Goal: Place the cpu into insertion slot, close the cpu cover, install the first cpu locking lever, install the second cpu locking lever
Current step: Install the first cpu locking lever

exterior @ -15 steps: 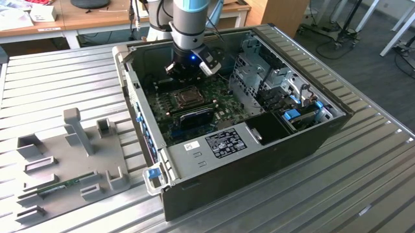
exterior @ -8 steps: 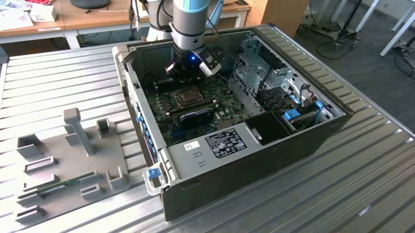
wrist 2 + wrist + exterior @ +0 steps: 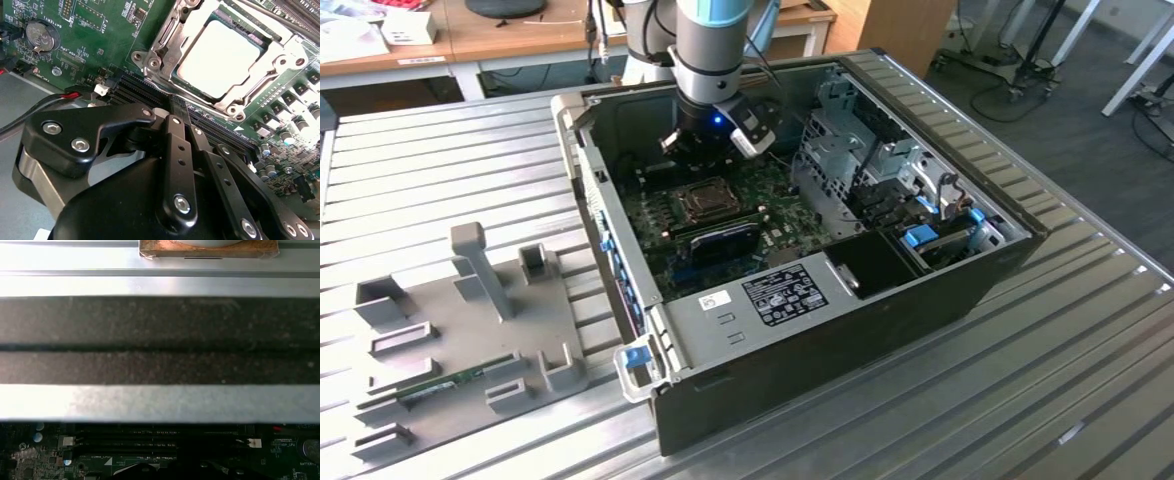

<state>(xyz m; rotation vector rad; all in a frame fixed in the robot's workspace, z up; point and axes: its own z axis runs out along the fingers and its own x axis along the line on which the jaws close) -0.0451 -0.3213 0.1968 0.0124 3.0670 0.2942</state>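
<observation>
In the second wrist view the cpu [image 3: 220, 57], a pale square metal chip, lies flat in the insertion slot [image 3: 707, 200] on the green board. The silvery cpu cover [image 3: 165, 42] lies down around it, framing the chip in its window. A thin metal locking lever [image 3: 260, 82] runs along one side of the cover; I cannot tell whether it is latched. My gripper [image 3: 179, 114] hangs just beside the socket, over the black memory slots, its black fingers [image 3: 176, 140] pressed together with nothing between them. In the exterior view the gripper [image 3: 710, 150] hovers inside the open case, just beyond the socket.
The open computer case [image 3: 961, 270] lies on a slatted metal table, its walls all around the arm. A drive cage [image 3: 854, 150] stands to the exterior view's right of the board. A coin battery [image 3: 41, 35] and a red cable [image 3: 72, 95] are close by. A grey fixture plate [image 3: 467, 330] lies at the exterior view's left.
</observation>
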